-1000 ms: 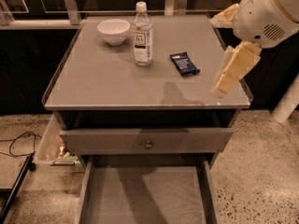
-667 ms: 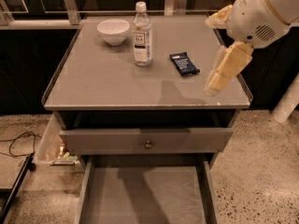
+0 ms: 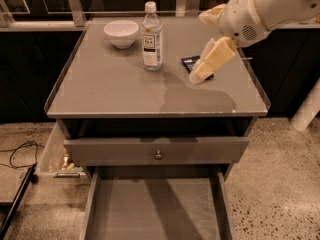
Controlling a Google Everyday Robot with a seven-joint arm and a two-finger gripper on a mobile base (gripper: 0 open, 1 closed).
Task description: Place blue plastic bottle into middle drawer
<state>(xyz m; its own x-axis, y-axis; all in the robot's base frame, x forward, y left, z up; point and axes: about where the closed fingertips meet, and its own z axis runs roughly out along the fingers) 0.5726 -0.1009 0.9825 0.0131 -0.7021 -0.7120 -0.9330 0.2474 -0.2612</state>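
The blue plastic bottle (image 3: 151, 36), clear with a white cap and white label, stands upright on the cabinet top at the back centre. My gripper (image 3: 196, 77) hangs from the cream arm at the upper right. It points down and to the left above the cabinet top, to the right of the bottle and apart from it. It holds nothing. The middle drawer (image 3: 155, 211) is pulled open at the bottom of the view, and its grey floor is bare.
A white bowl (image 3: 121, 33) sits left of the bottle. A dark-blue snack bar wrapper (image 3: 189, 61) lies partly hidden behind the gripper. Above the open drawer is a grey drawer front with a round knob (image 3: 158, 155). A bin (image 3: 57, 161) and a cable lie on the floor at the left.
The gripper has moved left over the cabinet top, from near the right edge to above the wrapper, closer to the bottle. The bottle, bowl and drawer have not moved.
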